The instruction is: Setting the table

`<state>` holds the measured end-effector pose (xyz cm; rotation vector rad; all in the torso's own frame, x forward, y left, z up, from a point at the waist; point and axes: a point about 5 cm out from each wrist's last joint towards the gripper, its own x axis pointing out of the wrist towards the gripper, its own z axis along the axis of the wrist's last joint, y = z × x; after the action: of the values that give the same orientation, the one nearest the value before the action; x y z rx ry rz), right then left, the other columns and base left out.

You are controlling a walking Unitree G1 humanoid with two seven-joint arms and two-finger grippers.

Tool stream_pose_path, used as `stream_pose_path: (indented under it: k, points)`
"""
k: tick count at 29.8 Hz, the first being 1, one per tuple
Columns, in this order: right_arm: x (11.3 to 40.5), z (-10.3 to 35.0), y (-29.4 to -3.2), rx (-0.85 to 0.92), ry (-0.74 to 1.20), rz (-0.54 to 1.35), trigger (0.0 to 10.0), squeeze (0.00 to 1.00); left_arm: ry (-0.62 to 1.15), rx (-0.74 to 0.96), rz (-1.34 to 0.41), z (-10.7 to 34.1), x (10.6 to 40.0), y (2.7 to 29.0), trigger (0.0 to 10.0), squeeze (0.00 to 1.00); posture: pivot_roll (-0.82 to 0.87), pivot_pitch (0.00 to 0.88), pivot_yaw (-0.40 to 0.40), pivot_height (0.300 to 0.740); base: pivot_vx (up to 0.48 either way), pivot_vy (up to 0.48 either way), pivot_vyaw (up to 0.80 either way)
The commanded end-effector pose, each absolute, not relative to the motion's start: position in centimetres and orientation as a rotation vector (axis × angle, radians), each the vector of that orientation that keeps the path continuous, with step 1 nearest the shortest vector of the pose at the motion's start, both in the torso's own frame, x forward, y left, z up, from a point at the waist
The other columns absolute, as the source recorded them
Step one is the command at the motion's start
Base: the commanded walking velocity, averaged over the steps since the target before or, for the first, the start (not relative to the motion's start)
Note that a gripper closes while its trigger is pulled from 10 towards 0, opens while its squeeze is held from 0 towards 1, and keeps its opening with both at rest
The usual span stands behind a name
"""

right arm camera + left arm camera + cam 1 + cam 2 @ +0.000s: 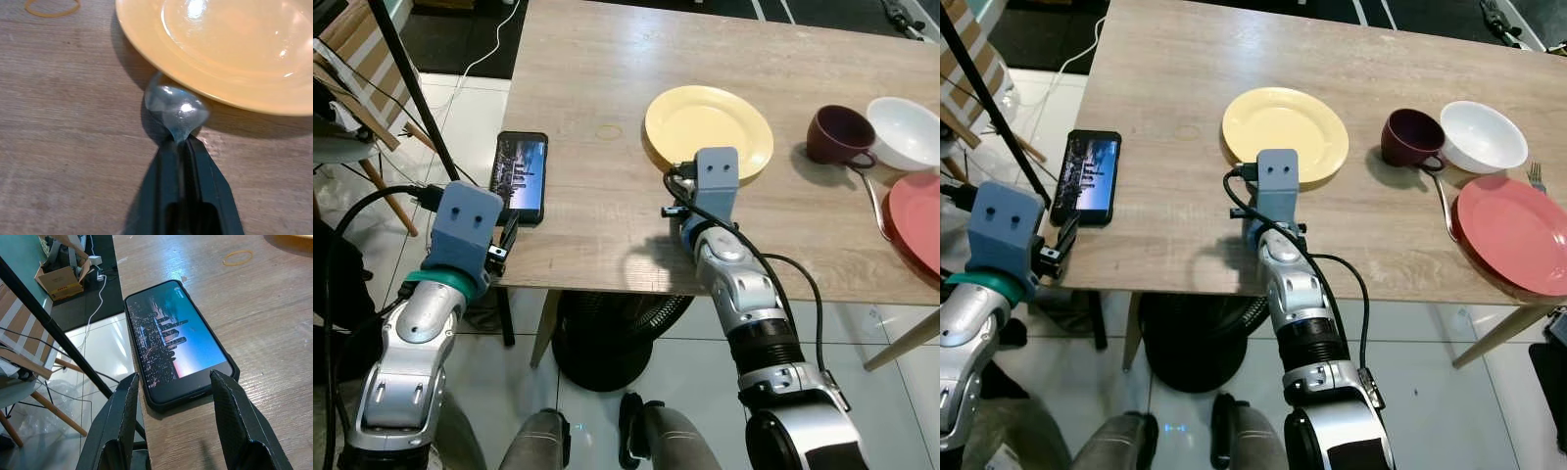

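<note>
A yellow plate (709,127) lies on the wooden table (607,59) near its middle. My right gripper (180,143) is shut on a metal spoon (177,107), whose bowl sits low over the wood right beside the plate's near rim. In the eye views that hand (713,186) hovers at the plate's front edge. My left gripper (173,382) is open at the table's left front corner, its fingers (128,401) either side of the near end of a black phone (521,176) with a lit screen.
A maroon cup (837,134), a white bowl (908,130), a red plate (920,215), a second spoon (871,196) and a fork (1535,174) are at the right. A rubber band (608,130) lies left of the yellow plate. A black pole (411,88) and a chair (352,117) stand left.
</note>
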<state>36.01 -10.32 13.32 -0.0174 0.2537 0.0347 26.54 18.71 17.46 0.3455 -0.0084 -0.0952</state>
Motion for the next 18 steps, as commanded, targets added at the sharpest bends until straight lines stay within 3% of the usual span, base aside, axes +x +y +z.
stream_pose_path:
  k: [1, 12, 18]
  points:
    - [34.3, 8.1, -11.6, -0.029, 0.483, -0.003, 0.0, 0.0, 0.0, 0.339, -0.102, 17.4, 26.3, 18.6, 10.0, 0.0, 0.19, 0.187, -0.042, 0.74, 0.0, 0.0, 0.0]
    - [34.1, 8.7, -13.7, -0.027, 0.452, -0.049, 0.0, 0.0, -0.003, 0.33, -0.103, 17.4, 26.7, 18.3, 10.0, 0.0, 0.17, 0.16, -0.042, 0.74, 0.0, 0.0, 0.0]
    - [32.1, 9.9, -15.5, -0.054, 0.383, 0.017, 0.0, 0.0, -0.006, 0.319, -0.119, 17.2, 27.2, 17.8, 10.0, 0.0, 0.13, 0.141, -0.028, 0.74, 0.0, 0.0, 0.0]
